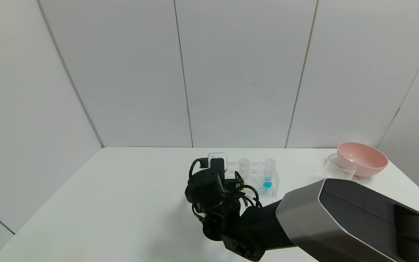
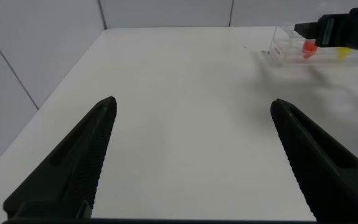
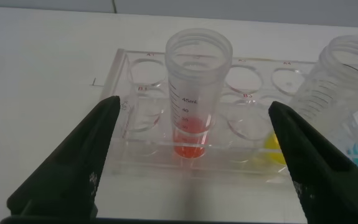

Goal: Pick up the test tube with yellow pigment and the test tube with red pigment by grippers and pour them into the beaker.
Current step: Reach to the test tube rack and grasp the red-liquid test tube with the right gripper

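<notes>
red tube (image 3: 194, 112) clear, yellow tube (image 3: 347, 93) cut off

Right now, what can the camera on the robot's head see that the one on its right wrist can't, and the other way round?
Only the head view shows the pink bowl, the clear beaker beside it and the whole white table. Only the right wrist view shows the red liquid in the nearest tube, standing upright in the clear rack, with the right pincer open on either side of it. The left pincer appears in neither. Both show the rack, the tubes and some blue liquid.
</notes>
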